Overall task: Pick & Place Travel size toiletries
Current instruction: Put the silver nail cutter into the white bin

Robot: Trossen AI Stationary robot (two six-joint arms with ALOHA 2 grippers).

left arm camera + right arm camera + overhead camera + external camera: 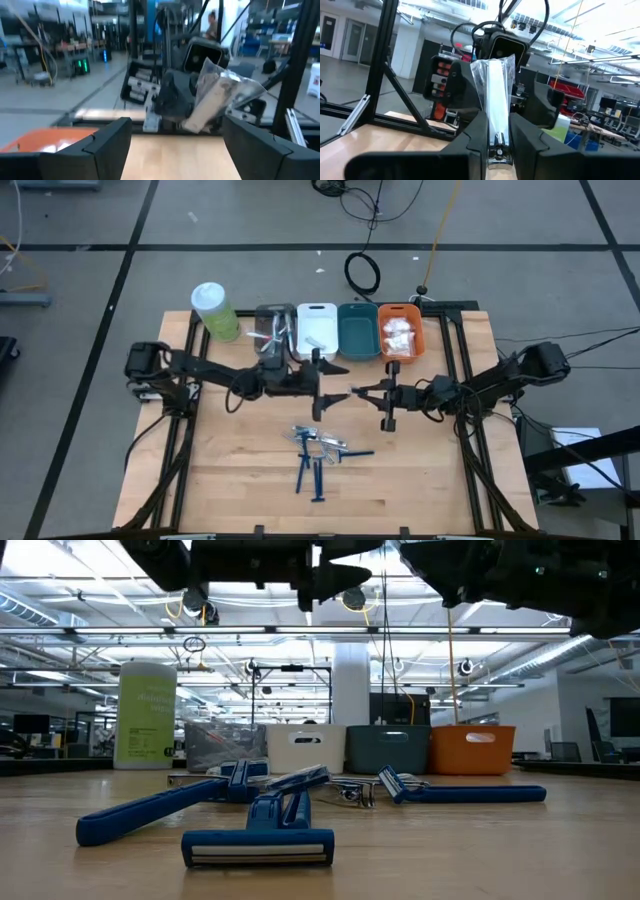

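Two hands: right hand (pixel 497 145) clamping wrapped stick (pixel 495 95), left hand (pixel 172 145) wide.

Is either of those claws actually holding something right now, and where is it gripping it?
Yes. The right gripper pinches a clear-wrapped silvery stick near its lower end. The left gripper is open and holds nothing.

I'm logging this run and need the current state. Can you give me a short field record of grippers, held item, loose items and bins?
left gripper: open, empty, facing the right one above mid-table
right gripper: shut on a clear-wrapped silvery stick
loose items: blue razors piled on the table's front centre
bins: four in a row at the back
orange bin: holds white pouches
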